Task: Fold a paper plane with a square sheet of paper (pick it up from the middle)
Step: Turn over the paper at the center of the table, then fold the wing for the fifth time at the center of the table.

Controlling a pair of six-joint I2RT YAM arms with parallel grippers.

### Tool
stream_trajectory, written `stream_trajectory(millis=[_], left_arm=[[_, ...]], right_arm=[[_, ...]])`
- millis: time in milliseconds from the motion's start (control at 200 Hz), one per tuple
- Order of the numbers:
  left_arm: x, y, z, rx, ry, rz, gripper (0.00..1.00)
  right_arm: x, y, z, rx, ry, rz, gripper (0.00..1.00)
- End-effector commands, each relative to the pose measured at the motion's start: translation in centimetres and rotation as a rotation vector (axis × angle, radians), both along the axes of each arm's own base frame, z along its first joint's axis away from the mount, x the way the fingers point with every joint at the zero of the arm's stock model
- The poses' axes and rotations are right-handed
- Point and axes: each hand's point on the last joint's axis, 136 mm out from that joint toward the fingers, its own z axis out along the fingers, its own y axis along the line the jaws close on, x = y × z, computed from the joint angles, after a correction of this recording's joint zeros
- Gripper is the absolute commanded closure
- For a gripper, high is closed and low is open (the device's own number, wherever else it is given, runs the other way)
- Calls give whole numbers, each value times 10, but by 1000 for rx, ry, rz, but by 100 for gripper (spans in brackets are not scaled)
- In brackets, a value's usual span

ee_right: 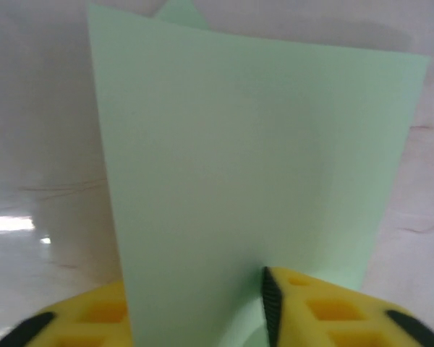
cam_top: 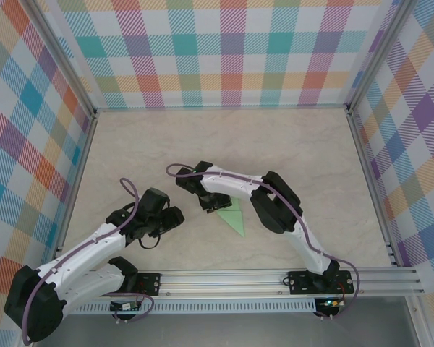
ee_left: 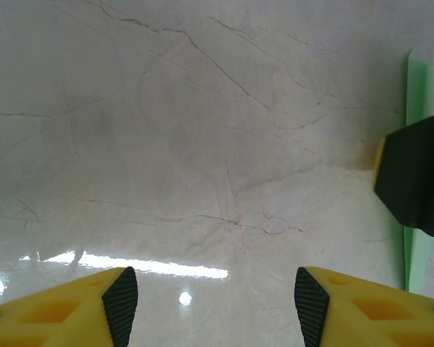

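Right wrist: my right gripper (ee_right: 195, 303) has its jaws parted around a raised flap of the square sheet of paper (ee_right: 253, 159). My left gripper (ee_left: 213, 296) jaws are wide and empty. Folding looks partway, with more creases left.

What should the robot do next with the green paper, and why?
Probably draw the right gripper back, clear of the pale green folded paper sheet. A flap stands upright between its jaws, which look parted, so backing off should let it drop flat. The left gripper hovers open over the pale marbled table beside the paper's edge, free to press next.
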Motion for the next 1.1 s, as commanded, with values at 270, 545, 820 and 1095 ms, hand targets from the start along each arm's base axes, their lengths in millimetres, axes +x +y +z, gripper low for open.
stream_trajectory(millis=[270, 545, 820, 1095], left_arm=[[12, -16, 19, -92, -28, -25, 34], [39, -64, 26, -236, -29, -53, 32], [53, -99, 16, -222, -10, -88, 33], [59, -112, 7, -224, 25, -94, 34]], right_arm=[[-1, 19, 116, 651, -91, 21, 22], [-9, -58, 118, 1018, -53, -71, 44], [-45, -59, 83, 1125, 142, -108, 89], [-45, -48, 67, 1143, 229, -97, 97]])
